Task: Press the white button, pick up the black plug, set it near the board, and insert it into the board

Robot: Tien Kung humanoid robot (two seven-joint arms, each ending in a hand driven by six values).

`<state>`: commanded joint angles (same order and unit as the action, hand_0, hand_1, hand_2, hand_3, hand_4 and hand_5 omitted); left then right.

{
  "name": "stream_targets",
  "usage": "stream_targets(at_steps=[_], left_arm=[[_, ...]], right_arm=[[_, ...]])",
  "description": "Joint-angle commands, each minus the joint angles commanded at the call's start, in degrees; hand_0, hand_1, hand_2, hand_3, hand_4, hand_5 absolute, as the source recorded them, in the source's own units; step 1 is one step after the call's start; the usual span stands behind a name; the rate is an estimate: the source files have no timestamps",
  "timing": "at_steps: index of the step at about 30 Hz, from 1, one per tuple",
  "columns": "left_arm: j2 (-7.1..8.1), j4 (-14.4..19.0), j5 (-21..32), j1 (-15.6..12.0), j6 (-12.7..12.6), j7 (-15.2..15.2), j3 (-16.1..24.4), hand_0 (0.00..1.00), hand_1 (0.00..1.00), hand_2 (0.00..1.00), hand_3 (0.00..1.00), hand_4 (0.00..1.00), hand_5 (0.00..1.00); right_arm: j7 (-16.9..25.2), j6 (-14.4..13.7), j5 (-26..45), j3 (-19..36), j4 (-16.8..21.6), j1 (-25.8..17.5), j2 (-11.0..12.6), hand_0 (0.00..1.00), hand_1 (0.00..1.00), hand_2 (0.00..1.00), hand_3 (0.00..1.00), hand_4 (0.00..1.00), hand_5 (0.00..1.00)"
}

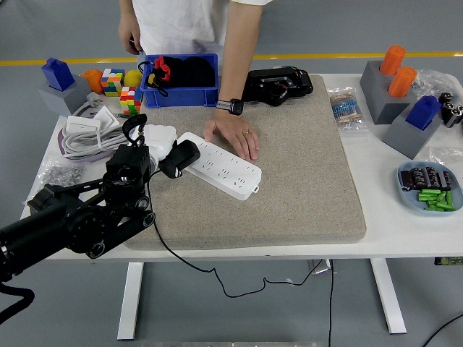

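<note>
The left robot hand pinches the black plug at the white board's near-left end (board runs diagonally, upper-left to lower-right), a person's hand steadying it.

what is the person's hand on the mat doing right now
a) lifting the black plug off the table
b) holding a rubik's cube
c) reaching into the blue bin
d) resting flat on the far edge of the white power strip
d: the person's hand lies palm down on the grey mat against the far edge of the white power strip, while the robot's left hand has the black plug at the strip's near end.
</note>
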<state>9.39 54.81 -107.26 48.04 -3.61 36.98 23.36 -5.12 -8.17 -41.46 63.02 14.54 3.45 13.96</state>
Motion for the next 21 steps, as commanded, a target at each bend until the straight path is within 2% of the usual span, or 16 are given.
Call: stream_targets(at_steps=[14,21], left_arm=[[-2.0,-4.4,2.5,1.7,3.1,0.0,-0.2,0.052,0.113,0.224,0.454,0.002,0.002],[-2.96,-5.6,3.1,2.7,3.6,0.0,0.4,0.053,0.11,0.221,0.464,0.002,0.002]], right_arm=[[0.0,0.0,-0.1,0.1,0.0,-0.1,0.0,0.641,0.555,0.53,0.541,0.64,0.31],[0.1,0.0,-0.1,0.3,0.0,-0.1,0.0,0.641,0.555,0.53,0.541,0.64,0.31]])
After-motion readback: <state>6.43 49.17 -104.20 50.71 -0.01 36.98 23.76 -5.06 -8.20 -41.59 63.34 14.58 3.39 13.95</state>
